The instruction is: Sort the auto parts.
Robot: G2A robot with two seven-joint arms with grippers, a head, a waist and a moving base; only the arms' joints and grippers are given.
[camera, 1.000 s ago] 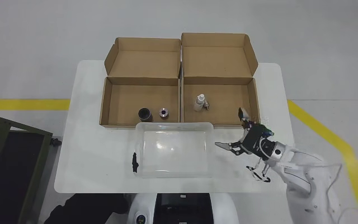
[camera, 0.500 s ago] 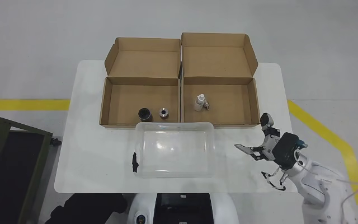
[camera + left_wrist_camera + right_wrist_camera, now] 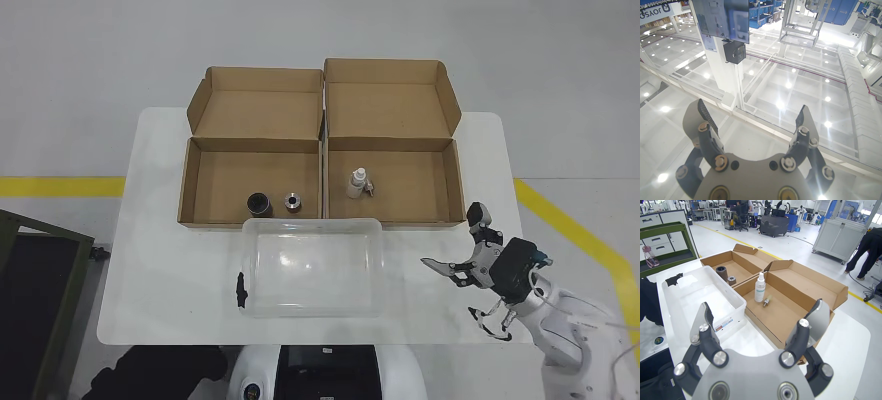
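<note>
Top view: white plastic spray bottle (image 3: 356, 182) stands in the brown cardboard box (image 3: 412, 188), at ten o'clock from the empty, spread-wide right gripper (image 3: 453, 238).

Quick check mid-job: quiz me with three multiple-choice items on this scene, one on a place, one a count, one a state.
1. Where does the spray bottle stand? A: clear bin. B: right cardboard box. C: bare table.
2. How many parts lie in the left cardboard box? A: two. B: none. C: four.
3. The right claw is: A: shut on a part. B: open, empty. C: shut, empty.
Answers: B, it stands upright on that box's floor; A, a dark cylinder and a grey ring; B, its fingers stand apart with nothing between.
</note>
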